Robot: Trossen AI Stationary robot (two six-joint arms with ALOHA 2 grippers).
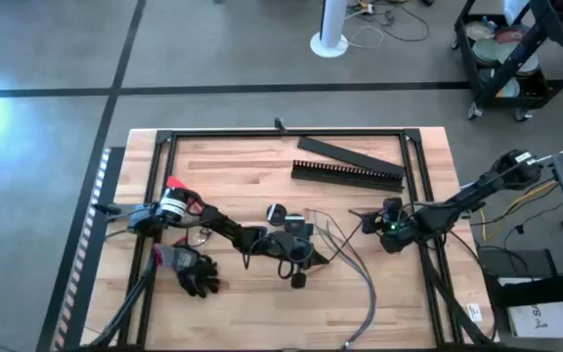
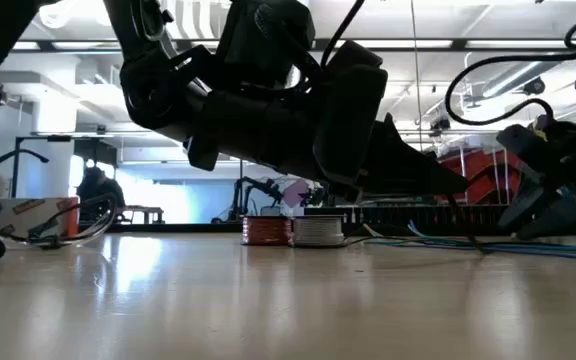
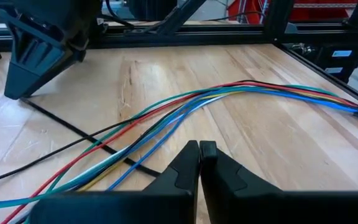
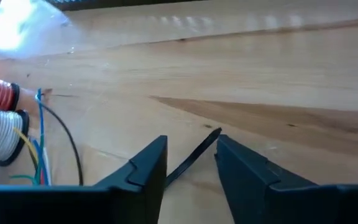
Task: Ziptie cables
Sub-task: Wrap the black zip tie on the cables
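The left gripper, fingers pressed together on nothing, hovers at table centre just above the cables. At its three o'clock, the right gripper stands narrowly parted around what looks like the ziptie, seemingly unclamped.

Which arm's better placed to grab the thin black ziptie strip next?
Right, likely. The right gripper is open with the thin black plastic ziptie strip lying between its fingers. The left gripper is shut, over the bundle of coloured cables on the wooden table.
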